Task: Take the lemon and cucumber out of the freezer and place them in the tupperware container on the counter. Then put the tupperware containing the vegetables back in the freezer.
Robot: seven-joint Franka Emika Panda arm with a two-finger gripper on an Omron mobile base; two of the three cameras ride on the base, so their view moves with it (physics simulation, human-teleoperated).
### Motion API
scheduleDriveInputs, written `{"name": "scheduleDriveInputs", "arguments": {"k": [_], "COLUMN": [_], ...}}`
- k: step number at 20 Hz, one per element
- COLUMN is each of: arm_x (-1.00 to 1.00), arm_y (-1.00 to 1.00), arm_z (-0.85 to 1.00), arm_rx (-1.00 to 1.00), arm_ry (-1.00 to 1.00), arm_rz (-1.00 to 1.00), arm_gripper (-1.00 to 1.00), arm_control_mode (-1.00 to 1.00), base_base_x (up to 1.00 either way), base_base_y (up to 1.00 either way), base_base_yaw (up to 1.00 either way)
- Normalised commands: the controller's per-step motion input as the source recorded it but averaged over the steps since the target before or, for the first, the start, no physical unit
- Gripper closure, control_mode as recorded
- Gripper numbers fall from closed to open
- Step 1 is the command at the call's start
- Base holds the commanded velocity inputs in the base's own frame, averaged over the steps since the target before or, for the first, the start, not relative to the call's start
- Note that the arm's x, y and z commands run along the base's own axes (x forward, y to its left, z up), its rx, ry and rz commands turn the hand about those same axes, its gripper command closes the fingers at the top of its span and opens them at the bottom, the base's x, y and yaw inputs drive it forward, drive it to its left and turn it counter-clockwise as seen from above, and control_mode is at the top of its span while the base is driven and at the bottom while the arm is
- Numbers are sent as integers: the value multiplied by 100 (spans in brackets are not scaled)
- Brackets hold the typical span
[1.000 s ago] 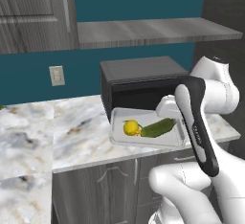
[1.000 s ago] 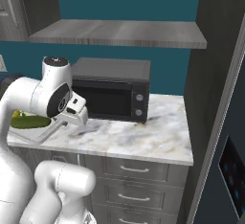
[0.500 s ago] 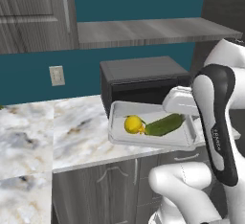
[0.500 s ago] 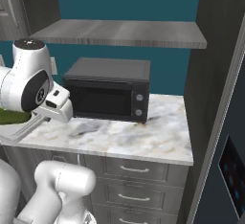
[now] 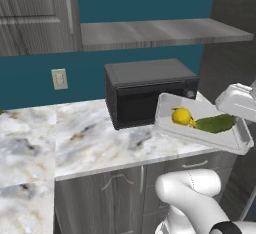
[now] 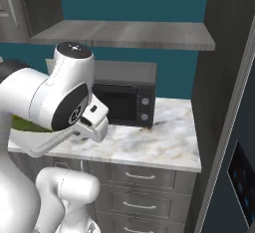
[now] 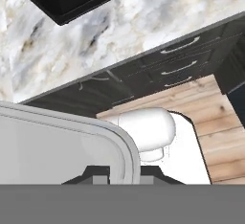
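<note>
Hand view shows the gripper [image 7: 123, 174] closed on the rim of the tupperware container [image 7: 62, 141], holding it above the counter [image 7: 110, 36]. In the left base view, beyond the gripper, the cucumber [image 5: 215, 123] and then the lemon [image 5: 181, 116] lie inside, touching.

tupperware container [image 5: 200, 130] lifted, tilted, holding lemon [image 5: 181, 116], cucumber [image 5: 215, 123]

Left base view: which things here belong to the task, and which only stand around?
Task things: tupperware container, lemon, cucumber, counter, gripper.
Only around: microwave, wall shelf, wall outlet.
</note>
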Motion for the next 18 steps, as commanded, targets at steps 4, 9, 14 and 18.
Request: {"name": "scheduleDriveInputs", "arguments": {"k": [4, 9, 14, 18], "arm_x": [-96, -73, -1, 15], "arm_y": [-44, -23, -6, 0], "arm_z": [0, 0, 0, 0], "arm_rx": [5, 0, 0, 0], "arm_ry": [-2, -3, 1, 4], "arm_rz": [-6, -4, -16, -26], "arm_gripper": [100, 100, 100, 100], "arm_control_mode": [-100, -100, -100, -100], "base_base_x": [0, 0, 0, 0], "base_base_y": [0, 0, 0, 0], "base_base_yaw": [0, 0, 0, 0]}}
